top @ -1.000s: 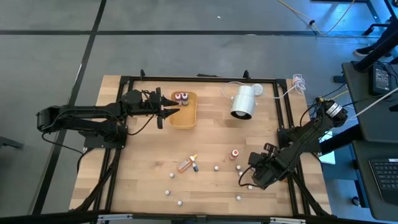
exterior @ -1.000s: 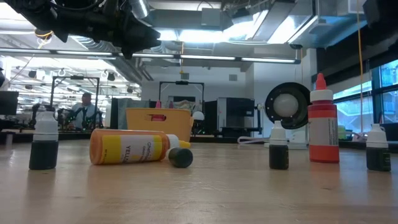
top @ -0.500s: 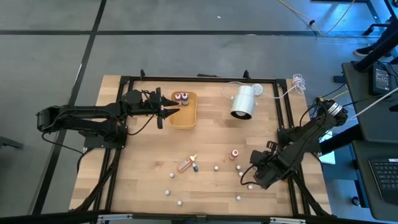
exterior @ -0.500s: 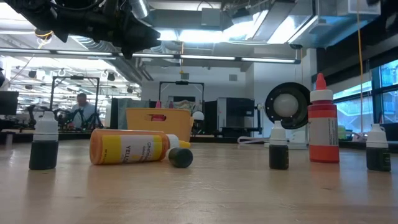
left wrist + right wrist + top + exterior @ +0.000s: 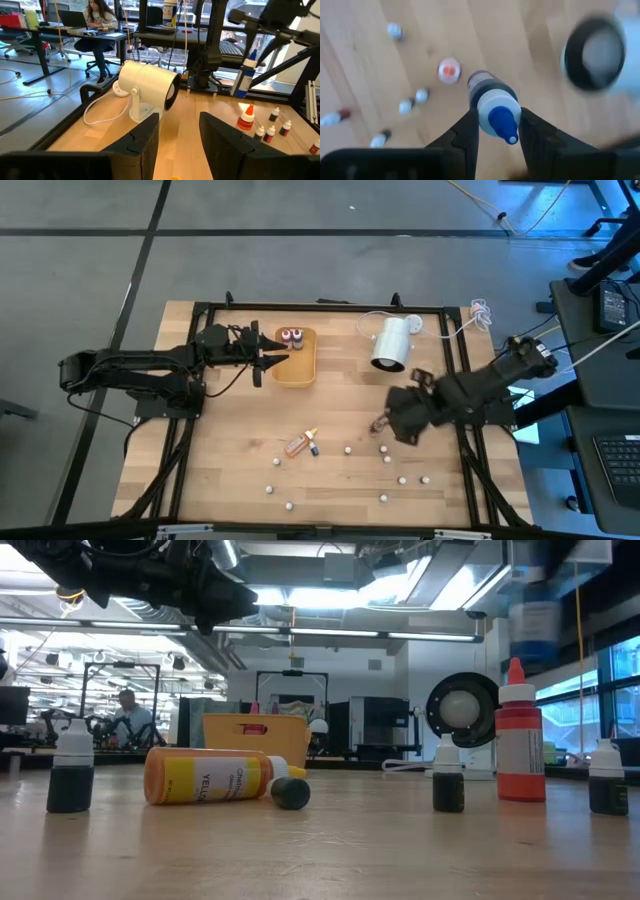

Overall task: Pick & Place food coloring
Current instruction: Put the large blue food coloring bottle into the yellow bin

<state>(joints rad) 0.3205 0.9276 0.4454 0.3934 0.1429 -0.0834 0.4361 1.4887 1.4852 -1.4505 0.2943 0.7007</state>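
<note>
Food coloring bottles are scattered over the wooden table: an orange one lying on its side [image 5: 297, 445] [image 5: 215, 777], an upright red one [image 5: 378, 425] [image 5: 518, 740], and several tiny white-capped dark ones [image 5: 448, 778]. Two more stand in the orange tray [image 5: 295, 365]. My right gripper [image 5: 388, 420] [image 5: 495, 127] is above the table by the red bottle [image 5: 449, 71], shut on a blue-capped dark bottle [image 5: 492, 100]. My left gripper [image 5: 278, 360] [image 5: 177, 140] is open and empty at the tray's left edge. My right gripper pinches the blue-capped bottle between its two fingers [image 5: 465, 135], at the white shoulder just below the cap [image 5: 495, 111]. The fingers come from above, pointing down. The bottle stands upright in the hold, cap up, lifted clear of the table.
A large white cylinder lamp [image 5: 390, 345] [image 5: 150, 90] with its cord lies at the far middle. A black frame [image 5: 320, 308] runs round the table. Tiny bottles dot the near part [image 5: 403, 479]. A person sits in the room beyond [image 5: 125, 715].
My right gripper has gone from the table's near right part toward the far edge and the left, to the red bottle, carrying the blue-capped bottle above the table. Two tiny bottles show where it stood. My left arm has kept still.
</note>
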